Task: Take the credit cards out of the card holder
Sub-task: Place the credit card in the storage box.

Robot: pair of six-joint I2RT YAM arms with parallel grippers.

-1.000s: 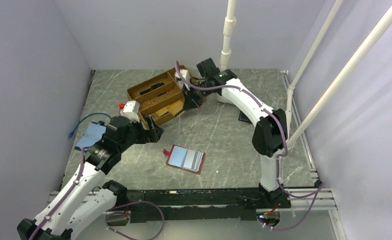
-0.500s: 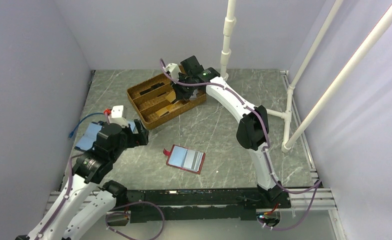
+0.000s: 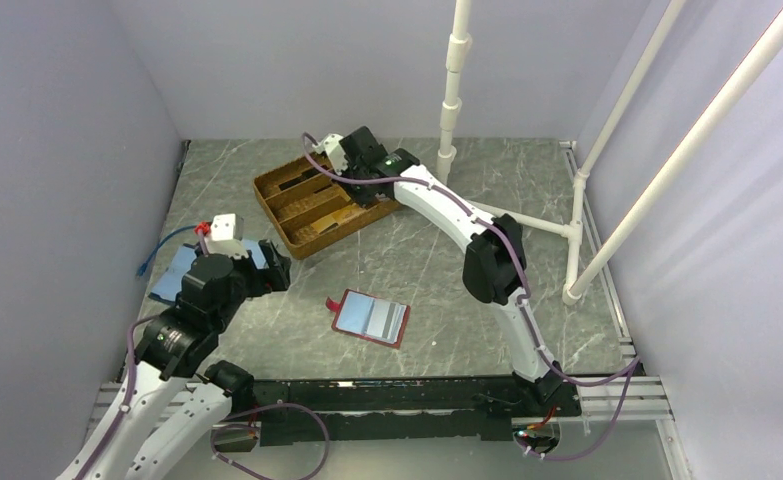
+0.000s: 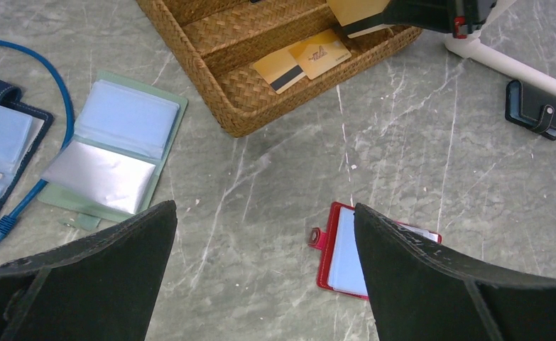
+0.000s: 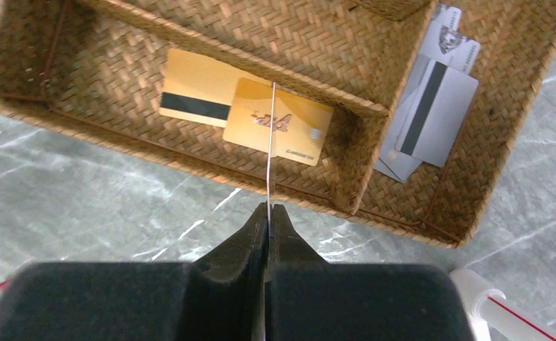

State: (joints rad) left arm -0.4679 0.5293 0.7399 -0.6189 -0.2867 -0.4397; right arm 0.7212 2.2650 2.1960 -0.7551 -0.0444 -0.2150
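Right, surroundings first: a tan woven basket tray, split into compartments, sits toward the back, left of centre, on the grey marbled table. One compt holds two gold cards, one w/ a black stripe. Past a divider lie overlapping silver-grey cards. Left of the basket are an open pale-green card case w/ light-blue and silver pockets, a navy-edged case and a looping blue cable. A small black snap wallet lies just beside a white pipe resting on the table.

The small red leather-like bifold card holder lies open and flat near the table's middle, well apart from the basket, w/ its snap tab pointing left.

Hard to read: the holder's inside shows light-blue and grey panels, but can't tell whether those are cards or just pockets. In the left wrist view one black finger covers its right part. The navy-edged case is cut off at the frame edge. The thin gold-tan card in the right arm's grip shows only as a fine edge-on line in the right wrist view, and the top edge crops it in the left wrist view. Can't tell if it touches the cards beneath.

Pose: right arm reaches far across, right gripper over the gold-card compt, jaws pinched tight on that card. Left arm is bent at the table's left side. The left gripper is raised and tipped down toward the table, jaws spread wide, holding nothing.
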